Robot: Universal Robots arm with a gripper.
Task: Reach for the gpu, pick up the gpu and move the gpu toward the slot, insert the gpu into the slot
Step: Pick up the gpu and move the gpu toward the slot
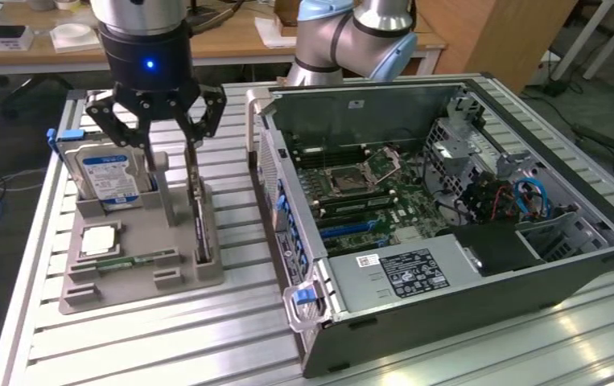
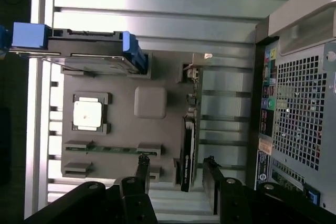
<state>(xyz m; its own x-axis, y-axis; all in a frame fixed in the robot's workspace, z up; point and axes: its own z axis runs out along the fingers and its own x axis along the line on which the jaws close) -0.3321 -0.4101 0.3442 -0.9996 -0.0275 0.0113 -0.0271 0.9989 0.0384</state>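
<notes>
The exterior view looks down obliquely from farther off, over the table (image 1: 178, 342), grey holder (image 1: 124, 283) and open computer case (image 1: 457, 291). The wrist view looks straight down from nearer, sharing that holder and the case's side.

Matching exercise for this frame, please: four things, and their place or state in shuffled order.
1. thin dark gpu card
2. silver hard drive with blue label
3. square silver processor
4. black gripper

A. lies flat in the grey holder
B. open, above the holder
C. on edge, holder's side nearest the computer case
D. propped upright, label showing

Pairs: 1-C, 2-D, 3-A, 4-B
</notes>
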